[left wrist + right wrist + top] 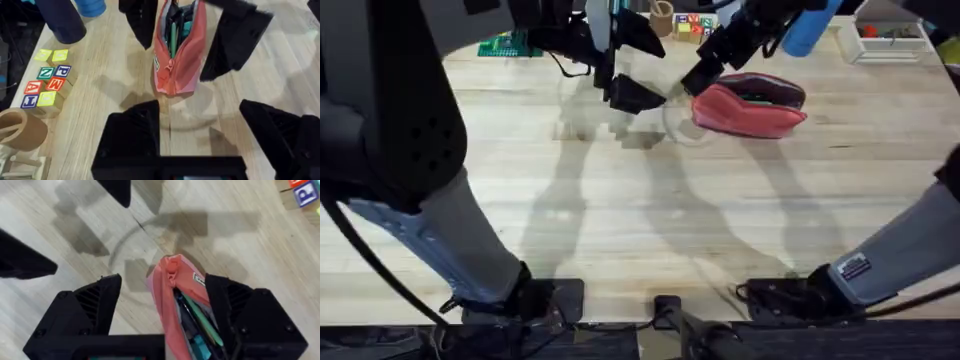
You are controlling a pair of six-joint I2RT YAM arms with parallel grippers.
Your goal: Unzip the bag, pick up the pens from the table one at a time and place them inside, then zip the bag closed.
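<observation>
The bag (752,104) lies on the table (640,220) at about 1 o'clock from centre, unzipped (a green pen (173,37) shows inside); the right gripper (165,312) straddles its end, fingers spread, not clenched; the left gripper (200,135) hovers just beside it at 9 o'clock, fingers apart, holding nothing

Lettered wooden blocks (45,80) lie at the frame's left, a blue cylinder (91,7) stands upper left, and a wooden cup (20,130) sits lower left.
</observation>
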